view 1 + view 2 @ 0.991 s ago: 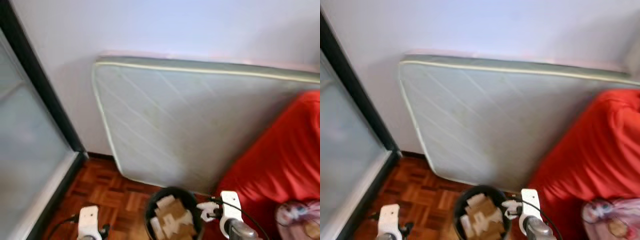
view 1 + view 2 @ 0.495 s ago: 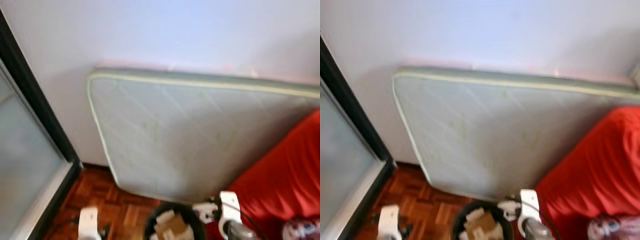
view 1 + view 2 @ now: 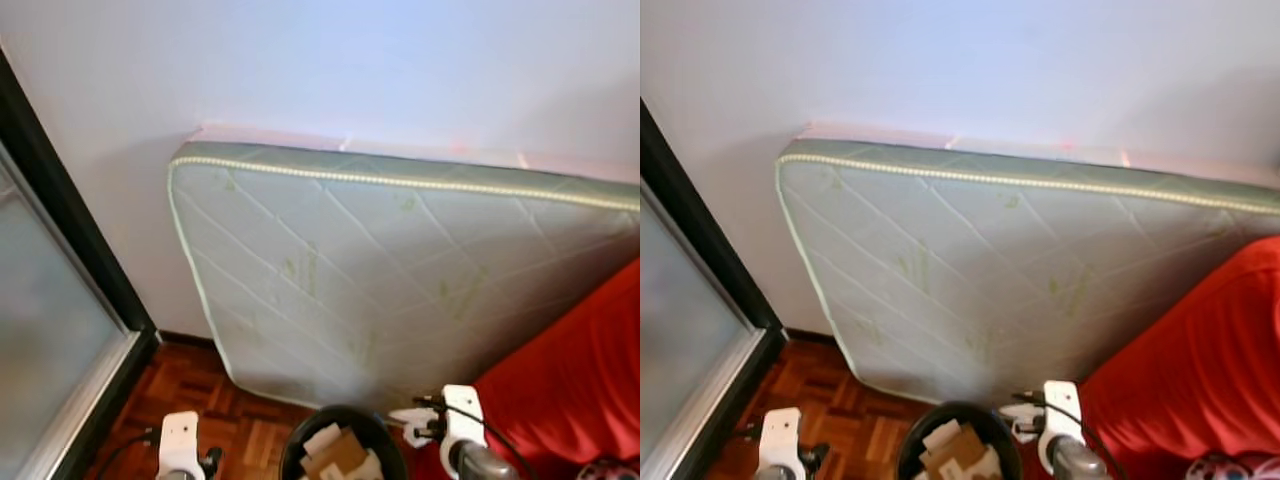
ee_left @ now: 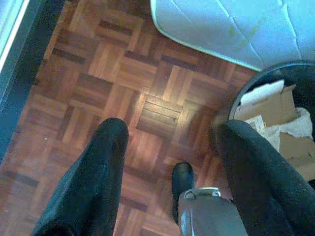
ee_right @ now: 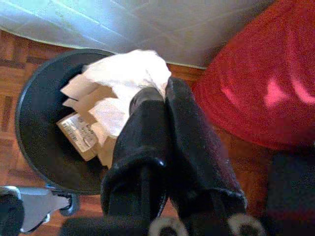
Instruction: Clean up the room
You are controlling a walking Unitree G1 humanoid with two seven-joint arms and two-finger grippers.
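A black round bin (image 3: 345, 416) stands on the parquet floor in front of me, holding cardboard scraps (image 5: 78, 132) and paper. My right gripper (image 5: 157, 92) hangs over the bin's rim on its right side, shut on a crumpled white paper (image 5: 123, 76). Left of the bin, my left gripper (image 4: 172, 130) is open above bare parquet with nothing between its fingers; the bin's rim (image 4: 268, 69) lies just beside it.
A pale green mattress (image 3: 400, 270) leans on the white wall right behind the bin. A red beanbag or cover (image 3: 575, 385) fills the right side. A dark-framed glass sliding door (image 3: 50, 330) runs along the left. Parquet floor (image 4: 123, 73) lies between door and bin.
The whole picture has shifted down as the camera tilted up, so the bin sits lower in frame. Both arms stay where they were beside the bin.
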